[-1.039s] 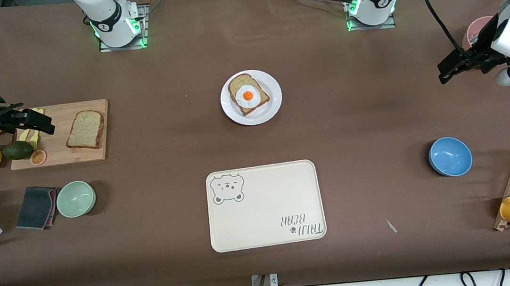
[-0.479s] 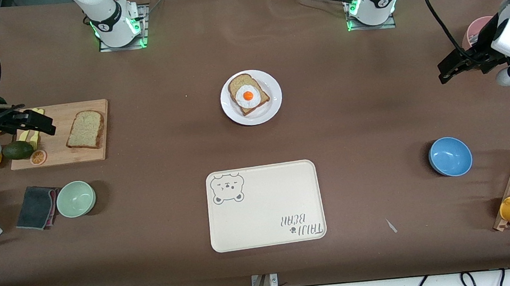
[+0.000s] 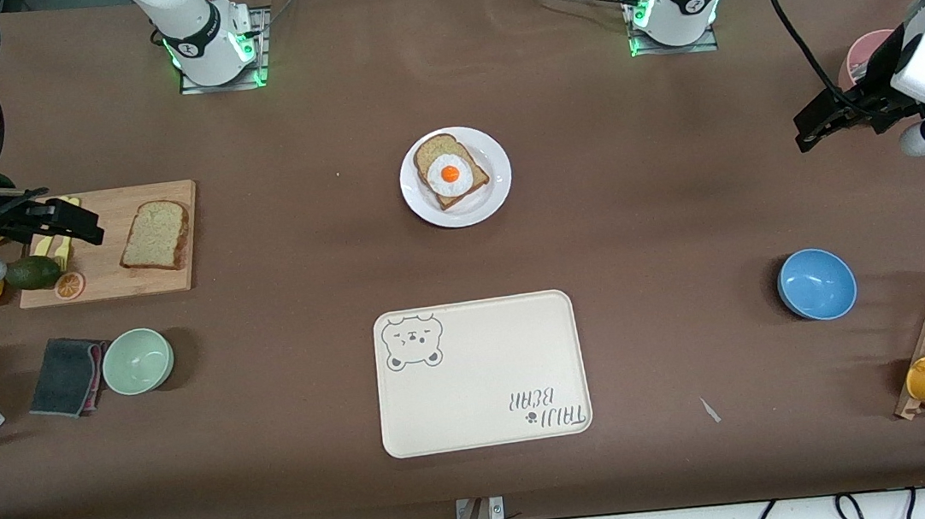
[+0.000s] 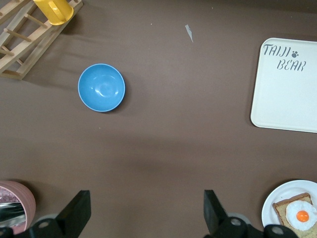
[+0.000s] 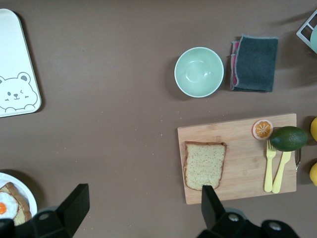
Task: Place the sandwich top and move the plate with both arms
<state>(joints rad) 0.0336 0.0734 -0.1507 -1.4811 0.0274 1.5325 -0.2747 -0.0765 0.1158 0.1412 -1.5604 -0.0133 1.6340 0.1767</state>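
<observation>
Sandwich top waits on the board, both arms up and empty

Sandwich top (image 3: pixel 156 235), a flat slice of speckled light-brown bread with a darker crust and one rounded edge, lies on a wooden cutting board (image 3: pixel 113 283) toward the right arm's end of the desk (image 3: pixel 298 251). It looks soft and thin, so a grip across the crust edges seems wiser than pressing on the crumb.

The right end effector (image 3: pixel 72 221) hangs over the board's outer end, beside the slice and not touching it, its fingers spread wide and holding nothing. The left end effector (image 3: pixel 822 123) waits in the air at the left arm's end of the desk, also wide open and empty.

The plate (image 3: pixel 499 195), round, smooth and white, sits mid-desk, well apart from the board. On it rests a second bread slice (image 3: pixel 427 156) carrying a glossy fried egg (image 3: pixel 448 174) with an orange yolk.

Judging from this, the task is at its very start: the pick of the top slice has not yet happened. The next move calls for the right arm to shift over the slice, descend and close on it, then carry it to the plate and lay it squarely over the egg.
</observation>
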